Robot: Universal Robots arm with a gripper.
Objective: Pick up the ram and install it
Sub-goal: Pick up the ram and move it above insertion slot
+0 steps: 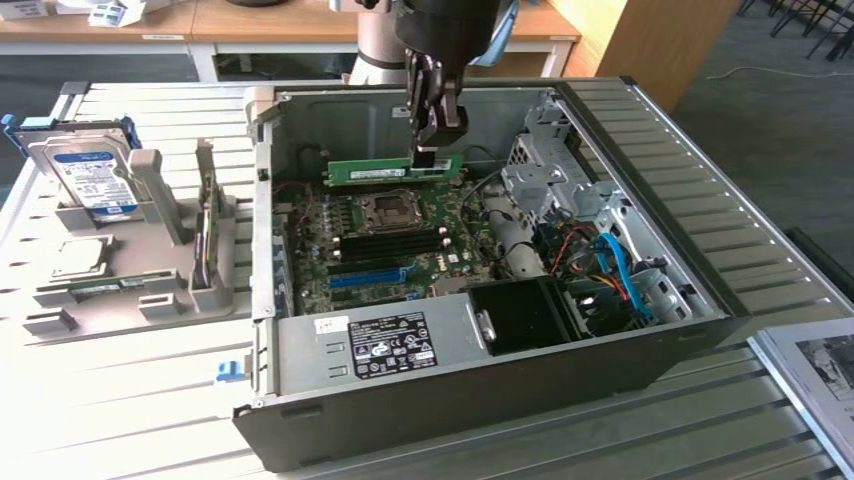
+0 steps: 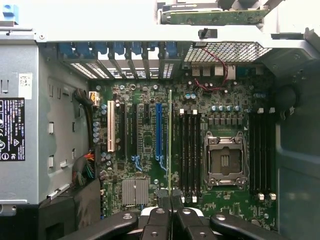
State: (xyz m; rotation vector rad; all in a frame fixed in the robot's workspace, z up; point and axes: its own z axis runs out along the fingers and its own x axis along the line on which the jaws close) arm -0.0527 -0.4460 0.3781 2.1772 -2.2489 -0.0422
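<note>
The ram (image 1: 384,171) is a long green stick with black chips, hanging level over the open computer case (image 1: 667,340), above the motherboard (image 1: 441,265). My gripper (image 1: 435,152) comes down from above and is shut on the stick's upper edge near its right end. In the wrist view the ram (image 2: 170,140) appears edge-on as a thin green line running out from my gripper (image 2: 170,199). It lies just beside the black memory slots (image 2: 187,150) and the processor socket (image 2: 224,160). In the exterior view those slots (image 1: 398,243) lie below and in front of the stick.
A grey holder (image 1: 160,300) on the exterior view's left carries a hard drive (image 1: 91,182), a square silver chip (image 1: 80,262) and another upright stick (image 1: 206,225). Inside the case are the power supply (image 1: 387,345), a black fan shroud (image 1: 534,315), blue cables (image 1: 621,270) and a metal drive cage (image 1: 550,170).
</note>
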